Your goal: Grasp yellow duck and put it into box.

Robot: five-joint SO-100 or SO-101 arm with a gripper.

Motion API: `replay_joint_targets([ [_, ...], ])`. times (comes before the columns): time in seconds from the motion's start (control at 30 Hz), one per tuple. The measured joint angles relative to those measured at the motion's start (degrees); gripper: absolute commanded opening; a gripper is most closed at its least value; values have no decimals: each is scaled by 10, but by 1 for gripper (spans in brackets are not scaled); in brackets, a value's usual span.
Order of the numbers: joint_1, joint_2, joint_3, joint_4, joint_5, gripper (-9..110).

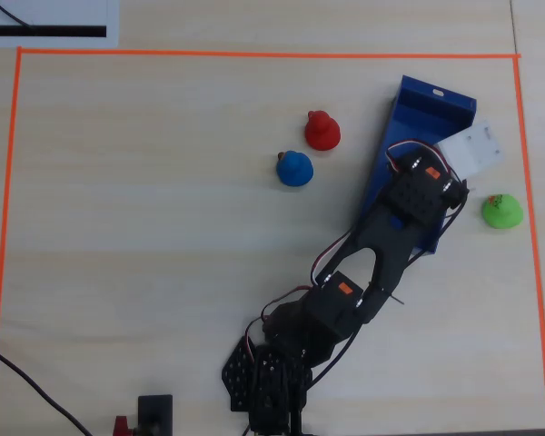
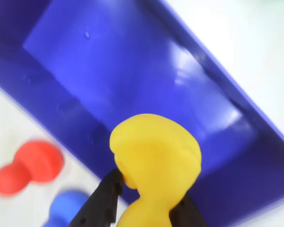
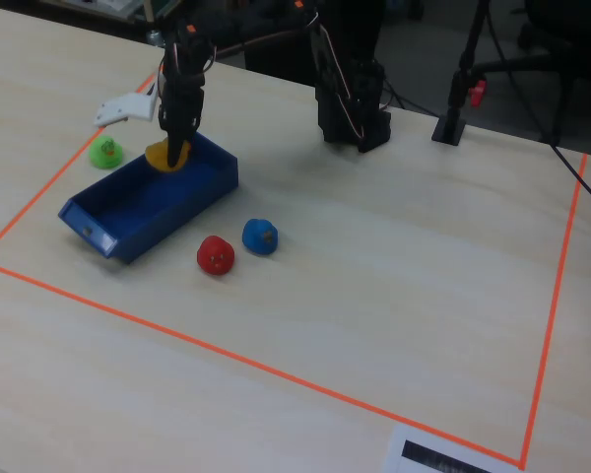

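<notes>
Claw: my gripper (image 2: 144, 201) is clenched on the yellow duck (image 2: 156, 163), black fingers pinching its narrow lower part from both sides in the wrist view.
Yellow duck, place: held in the air above the box (image 3: 202, 192), over the far end in the fixed view (image 3: 166, 156); not yet resting on the floor.
Yellow duck, handling: I judge it light, smooth, somewhat slippery; rounded body offers little flat surface, so the waist is the sound hold. Not fragile.
Box, contents: bare blue floor where visible (image 2: 132, 71); I see nothing lying inside.
Outside box, left in wrist view: red duck (image 2: 28, 168), blue duck (image 2: 68, 205), on the table.
Outside box, far side in fixed view: green duck (image 3: 105, 151), just beside the wall.
</notes>
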Motion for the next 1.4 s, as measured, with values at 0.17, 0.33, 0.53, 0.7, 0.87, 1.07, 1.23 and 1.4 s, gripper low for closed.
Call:
replay_joint_targets([
  [0.17,-2,-43,-12,-113,-48,16],
  [0.33,-1,-43,-11,-247,-83,19],
  [0.53,2,-43,-9,-287,-93,19],
  [0.7,1,-34,-5,-287,-83,2],
  [0.87,17,52,-5,-288,-46,0],
  [1.07,44,236,44,-125,-24,0],
  [1.23,7,459,207,31,-98,0],
  [1.4,-106,727,423,166,-155,0],
])
